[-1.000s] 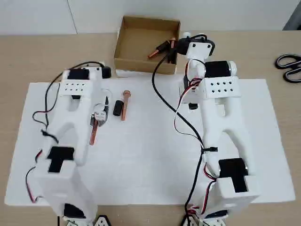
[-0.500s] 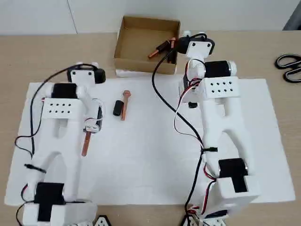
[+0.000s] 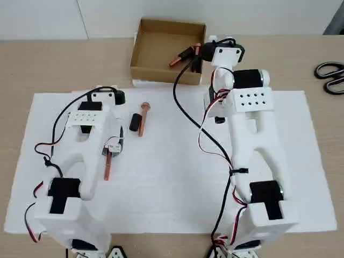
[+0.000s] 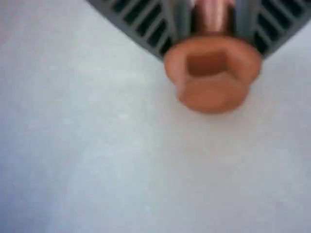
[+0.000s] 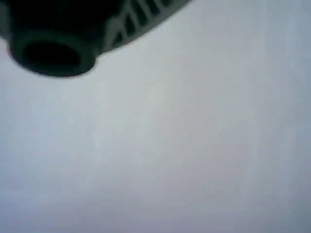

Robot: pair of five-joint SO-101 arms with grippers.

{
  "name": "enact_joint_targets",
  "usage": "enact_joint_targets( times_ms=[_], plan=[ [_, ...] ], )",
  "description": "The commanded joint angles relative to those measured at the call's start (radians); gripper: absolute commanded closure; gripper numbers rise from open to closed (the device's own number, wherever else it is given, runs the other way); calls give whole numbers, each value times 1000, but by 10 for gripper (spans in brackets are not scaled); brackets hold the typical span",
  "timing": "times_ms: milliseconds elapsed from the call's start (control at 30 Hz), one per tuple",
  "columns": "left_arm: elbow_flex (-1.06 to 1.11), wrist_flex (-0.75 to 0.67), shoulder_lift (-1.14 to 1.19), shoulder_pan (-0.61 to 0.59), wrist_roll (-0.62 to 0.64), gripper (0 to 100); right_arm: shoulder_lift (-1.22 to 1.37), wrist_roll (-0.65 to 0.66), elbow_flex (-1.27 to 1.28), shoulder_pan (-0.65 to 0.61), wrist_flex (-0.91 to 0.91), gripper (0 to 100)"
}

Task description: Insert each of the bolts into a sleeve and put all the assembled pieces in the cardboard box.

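Copper hex-head bolt (image 4: 211, 73) clamped in my left claw (image 3: 110, 150); black cylindrical sleeve (image 5: 51, 53) gripped by my right claw (image 3: 219, 119). Recommend aligning axes before pushing.

Item: left arm (image 3: 86, 129), position changed.
- One second ago: its forward end stands level with the loose sleeve (image 3: 134, 122), just beside it.
- Half a second ago: the whole arm is swung outward, away from the loose sleeve.
- Now: it is swung back toward the loose sleeve, but drawn further toward its own base than a second ago.

Item: left gripper (image 3: 112, 148), moved with the arm. Now it lies near the loose sleeve, on the robot's side of it and no longer level with it.

Item: held bolt (image 3: 108, 166), carried along in the clamped fingers. Its free end now points back toward the arm's base, further from the loose sleeve than a second ago.
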Motion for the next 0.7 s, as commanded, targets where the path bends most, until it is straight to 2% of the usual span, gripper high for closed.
enact_joint_targets(
  times_ms=[0,300,400,667],
  plan=[
    [-35,-55,14,5,5,995,-45,-9,-12,-5,-10,995],
    [-38,32,17,5,2,992,-45,-9,-12,-5,-15,995],
    [-39,72,12,5,0,954,-45,-9,-12,-5,-15,995],
    [-39,84,12,5,0,938,-45,-9,-12,-5,-15,995]
  ],
)
